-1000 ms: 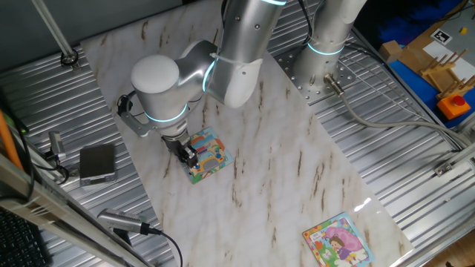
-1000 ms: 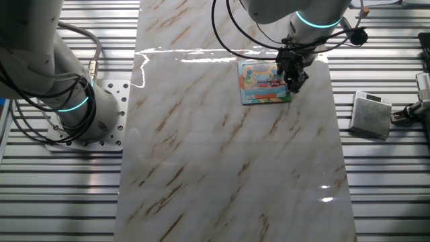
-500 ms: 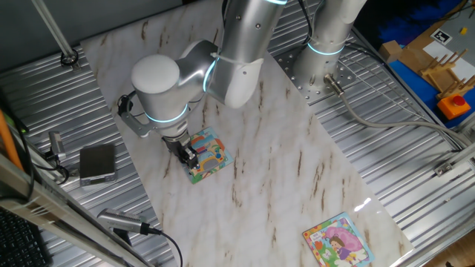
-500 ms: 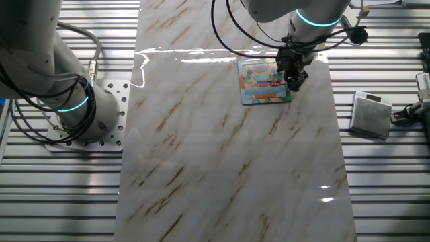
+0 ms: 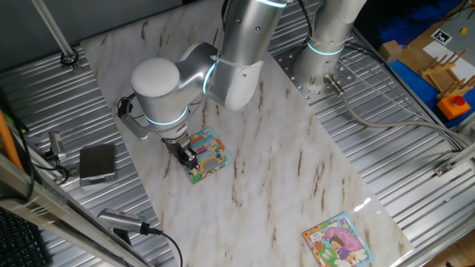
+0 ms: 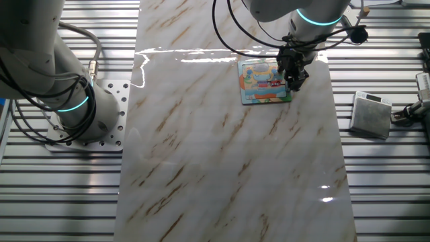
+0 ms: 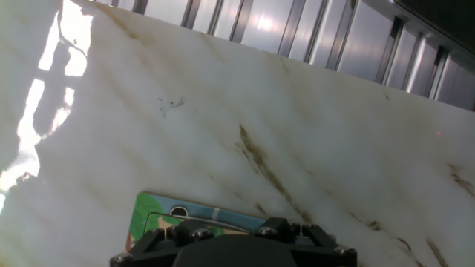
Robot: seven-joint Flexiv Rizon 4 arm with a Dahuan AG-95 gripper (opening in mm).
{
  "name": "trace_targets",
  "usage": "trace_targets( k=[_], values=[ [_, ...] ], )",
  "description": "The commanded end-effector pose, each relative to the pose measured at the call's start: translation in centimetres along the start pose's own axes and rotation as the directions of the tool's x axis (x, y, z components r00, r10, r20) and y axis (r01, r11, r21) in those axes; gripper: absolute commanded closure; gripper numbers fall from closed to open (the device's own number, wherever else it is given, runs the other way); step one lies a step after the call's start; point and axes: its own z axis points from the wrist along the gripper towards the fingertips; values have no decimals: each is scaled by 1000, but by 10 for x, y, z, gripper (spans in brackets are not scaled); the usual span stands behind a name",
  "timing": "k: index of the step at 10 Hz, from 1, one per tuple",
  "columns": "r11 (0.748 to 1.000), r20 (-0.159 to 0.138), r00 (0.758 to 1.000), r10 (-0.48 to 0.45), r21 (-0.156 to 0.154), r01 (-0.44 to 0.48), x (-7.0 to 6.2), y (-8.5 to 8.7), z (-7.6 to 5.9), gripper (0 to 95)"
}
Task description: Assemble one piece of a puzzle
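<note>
One big white marble surface (image 5: 282, 159) fills most of what I see, with metal ribbed panels all around it. My silver arm (image 5: 223, 59) bends down over the left part of the surface in one fixed view. A second arm's base (image 6: 64, 101) stands on the left in the other fixed view.

The puzzle (image 5: 208, 156) lies flat on the surface, under the arm. In the other fixed view the puzzle (image 6: 263, 82) is at the far right part of the surface. In the hand view I see only a green and teal corner of the puzzle (image 7: 159, 211) peeking out from behind the dark body of the hand.

Another square puzzle with a girl in pink (image 5: 338, 241) lies near the right corner of the surface, well apart from mine. A small grey box (image 5: 97, 163) sits on the ribbed metal, left of the surface.

The tool (image 5: 190, 157) points down at the left edge of the puzzle. In the other fixed view the tool (image 6: 294, 82) is over the puzzle's right side. It is partly open. The piece is too small for me to find.
</note>
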Motion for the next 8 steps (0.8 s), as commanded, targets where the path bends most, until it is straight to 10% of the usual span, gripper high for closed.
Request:
trace_targets(
  k=[1,8],
  values=[
    [1000,0,1000,3,1,-3,0,-1,0,380],
    [1000,0,1000,-7,-1,7,3,-2,-4,380]
  ],
)
